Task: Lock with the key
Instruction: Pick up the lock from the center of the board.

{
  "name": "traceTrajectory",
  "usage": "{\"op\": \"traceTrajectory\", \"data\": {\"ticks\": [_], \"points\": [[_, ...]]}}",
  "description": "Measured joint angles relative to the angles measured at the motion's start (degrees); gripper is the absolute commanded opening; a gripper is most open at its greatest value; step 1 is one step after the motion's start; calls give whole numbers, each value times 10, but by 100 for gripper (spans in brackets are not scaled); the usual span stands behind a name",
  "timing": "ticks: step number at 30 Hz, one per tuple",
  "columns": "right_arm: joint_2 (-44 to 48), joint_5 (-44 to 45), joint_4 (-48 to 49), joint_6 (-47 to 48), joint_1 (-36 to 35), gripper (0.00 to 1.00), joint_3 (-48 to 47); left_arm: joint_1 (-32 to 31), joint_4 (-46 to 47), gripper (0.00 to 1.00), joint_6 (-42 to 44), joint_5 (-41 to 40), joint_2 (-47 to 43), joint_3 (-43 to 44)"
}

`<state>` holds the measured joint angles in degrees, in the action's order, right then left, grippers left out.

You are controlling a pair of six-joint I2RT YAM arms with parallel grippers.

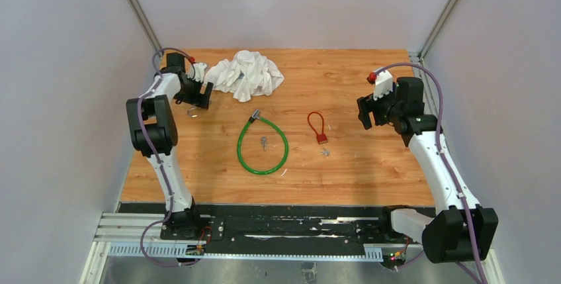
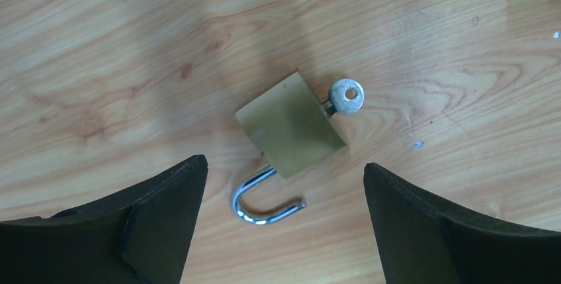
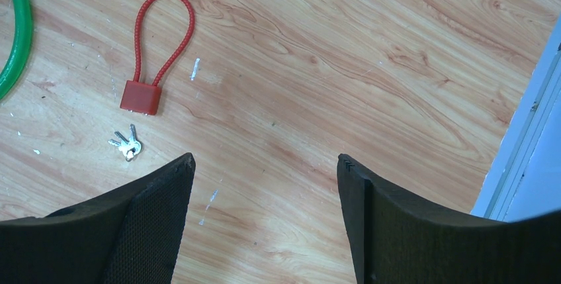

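We judge the task as barely begun. The brass padlock lies flat on the worktop, to the left of the green cable lock and a little farther from the arm bases. Its key is already in the body, with the round head sticking out at the side. The steel shackle is open: one leg goes into the body and the free end stands clear of it. So, in our view, nothing is locked yet. What is left is to bring the free end into its hole, press it home and turn the key.

The left arm hangs over the padlock with its jaws wide, one on each side, touching nothing. The right arm is well to the right of the green cable lock, its jaws also wide and empty.

The padlock body looks dull yellow and smooth, and the shackle is shiny.
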<state>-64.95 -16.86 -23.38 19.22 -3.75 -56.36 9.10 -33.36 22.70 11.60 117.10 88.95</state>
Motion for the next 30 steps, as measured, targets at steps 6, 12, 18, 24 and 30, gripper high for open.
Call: {"op": "traceTrajectory", "data": {"ticks": [6, 12, 18, 24, 30], "points": [[-7, 0, 0, 1, 0, 78, 0, -3, -39, 96, 43, 18, 59, 61], [-12, 0, 0, 2, 0, 78, 0, -4, -57, 91, 76, 42, 78, 80], [-13, 0, 0, 3, 0, 77, 0, -3, -57, 85, 108, 69, 77, 76], [-13, 0, 0, 3, 0, 77, 1, -3, -53, 81, 134, 84, 74, 68], [-13, 0, 0, 4, 0, 77, 1, -3, -43, 78, 155, 90, 54, 35]]}}
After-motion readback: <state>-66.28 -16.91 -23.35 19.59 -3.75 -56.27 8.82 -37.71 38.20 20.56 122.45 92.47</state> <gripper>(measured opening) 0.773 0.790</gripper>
